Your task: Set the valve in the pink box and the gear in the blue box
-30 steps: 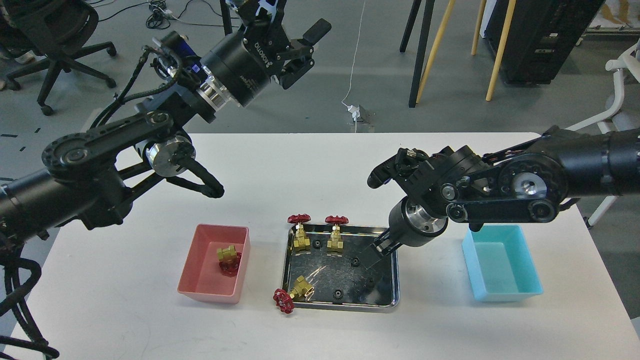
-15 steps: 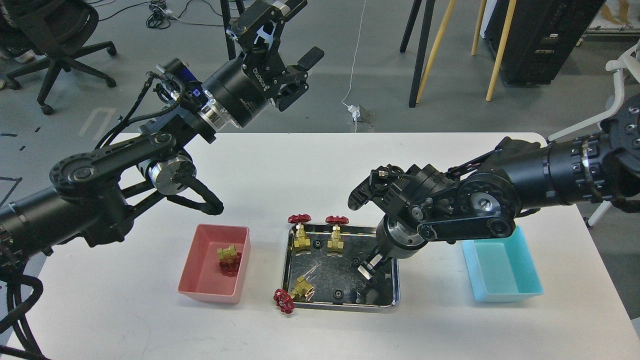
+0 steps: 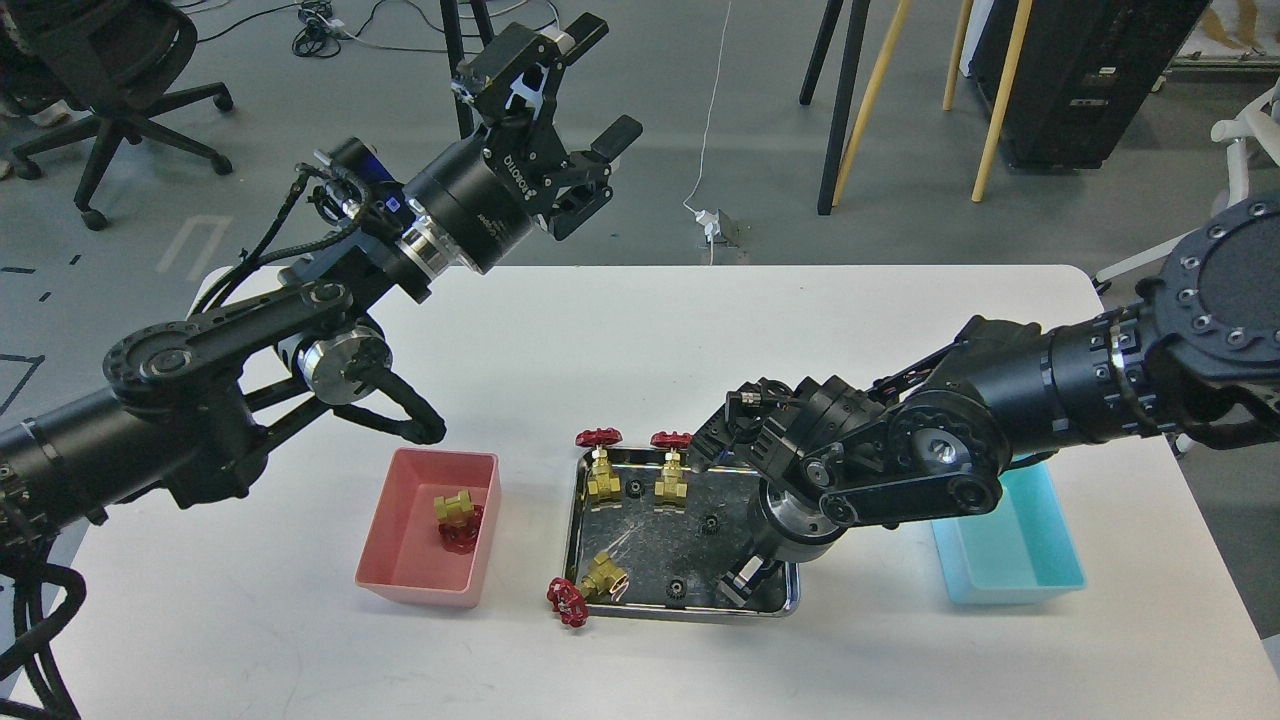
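A valve (image 3: 458,516) lies in the pink box (image 3: 400,560) at the left. Two valves (image 3: 600,466) (image 3: 672,466) lie at the back of the steel tray (image 3: 578,520). A third valve (image 3: 588,588) lies at its front left with the handwheel over the rim. Black gears (image 3: 711,521) (image 3: 677,588) (image 3: 634,488) lie in the tray. My right gripper (image 3: 745,580) points down into the tray's front right corner, with its fingers mostly hidden by the wrist. The blue box (image 3: 1020,560) stands at the right, partly behind my right arm. My left gripper (image 3: 580,90) is open and empty, high above the table's far left.
The tray sits mid-table between the two boxes. My right forearm (image 3: 1000,420) crosses over the blue box's back left. An office chair (image 3: 110,60), stand legs (image 3: 850,90) and cables lie on the floor beyond the far table edge.
My right arm has swung left and down, taking the gripper from the tray's middle right to its front right corner. My left arm has shifted slightly, with the gripper still open.
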Robot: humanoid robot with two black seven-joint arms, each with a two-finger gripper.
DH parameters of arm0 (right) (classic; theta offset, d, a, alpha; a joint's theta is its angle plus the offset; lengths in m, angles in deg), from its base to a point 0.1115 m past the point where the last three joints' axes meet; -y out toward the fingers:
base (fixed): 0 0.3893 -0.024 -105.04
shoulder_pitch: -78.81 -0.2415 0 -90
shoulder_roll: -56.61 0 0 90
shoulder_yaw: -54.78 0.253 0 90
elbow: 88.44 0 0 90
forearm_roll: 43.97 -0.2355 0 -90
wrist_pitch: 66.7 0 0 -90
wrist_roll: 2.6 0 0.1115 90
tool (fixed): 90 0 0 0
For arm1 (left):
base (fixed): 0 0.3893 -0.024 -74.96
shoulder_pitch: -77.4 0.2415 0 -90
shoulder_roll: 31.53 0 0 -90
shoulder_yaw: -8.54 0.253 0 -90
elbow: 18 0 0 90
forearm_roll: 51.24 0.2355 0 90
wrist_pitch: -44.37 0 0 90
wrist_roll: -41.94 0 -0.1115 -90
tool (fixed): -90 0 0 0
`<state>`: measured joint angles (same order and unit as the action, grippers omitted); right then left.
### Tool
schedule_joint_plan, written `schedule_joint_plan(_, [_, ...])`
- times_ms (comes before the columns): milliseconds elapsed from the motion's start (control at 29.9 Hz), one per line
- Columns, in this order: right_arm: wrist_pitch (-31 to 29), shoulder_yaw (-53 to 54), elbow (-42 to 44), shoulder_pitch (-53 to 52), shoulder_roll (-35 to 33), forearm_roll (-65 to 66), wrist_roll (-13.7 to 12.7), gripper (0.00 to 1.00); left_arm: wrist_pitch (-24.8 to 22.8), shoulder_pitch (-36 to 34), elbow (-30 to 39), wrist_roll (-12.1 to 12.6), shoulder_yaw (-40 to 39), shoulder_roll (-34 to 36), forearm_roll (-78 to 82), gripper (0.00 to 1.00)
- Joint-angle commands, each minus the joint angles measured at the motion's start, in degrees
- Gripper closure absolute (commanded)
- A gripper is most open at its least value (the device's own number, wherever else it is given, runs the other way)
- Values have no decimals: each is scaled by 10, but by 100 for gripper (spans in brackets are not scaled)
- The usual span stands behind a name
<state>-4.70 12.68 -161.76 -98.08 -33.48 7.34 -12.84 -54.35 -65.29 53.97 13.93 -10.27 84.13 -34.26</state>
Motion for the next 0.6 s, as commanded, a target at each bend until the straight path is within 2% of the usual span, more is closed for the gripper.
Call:
schedule_joint_plan(0, [0, 0, 12, 5, 1, 0, 0, 41, -1, 6, 0, 0, -1, 0, 1, 6])
schedule_joint_plan(569, [0, 1, 57, 34, 1, -2, 0, 46, -1, 15, 0, 0, -1, 1, 1, 6])
